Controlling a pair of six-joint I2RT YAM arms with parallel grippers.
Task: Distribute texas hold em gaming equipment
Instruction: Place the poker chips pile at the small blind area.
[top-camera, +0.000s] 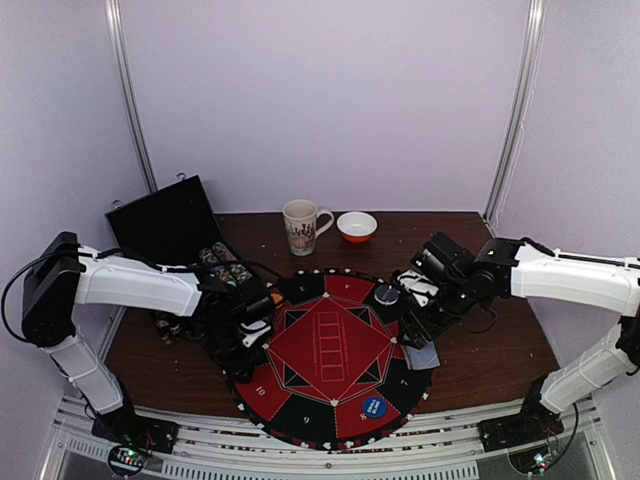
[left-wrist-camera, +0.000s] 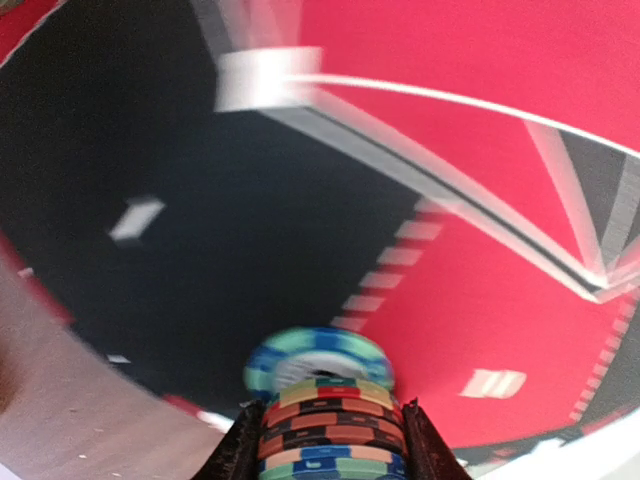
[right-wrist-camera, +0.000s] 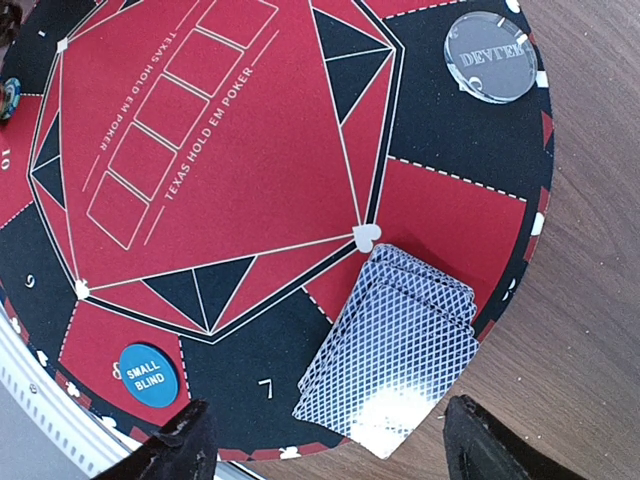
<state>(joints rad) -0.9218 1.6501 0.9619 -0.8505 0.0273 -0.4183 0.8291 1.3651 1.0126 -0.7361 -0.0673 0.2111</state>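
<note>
My left gripper (left-wrist-camera: 325, 445) is clenched on a stack of poker chips (left-wrist-camera: 332, 425) over the mat (left-wrist-camera: 480, 150). A loose chip lies on the mat just beyond my fingers. My right gripper (right-wrist-camera: 325, 440) hangs released over the card deck (right-wrist-camera: 395, 335) at the mat's rim.

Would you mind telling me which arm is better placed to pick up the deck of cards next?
Right. The right gripper hangs open directly over the deck at the mat's right edge; the left gripper is across the mat, closed on a chip stack.
</note>
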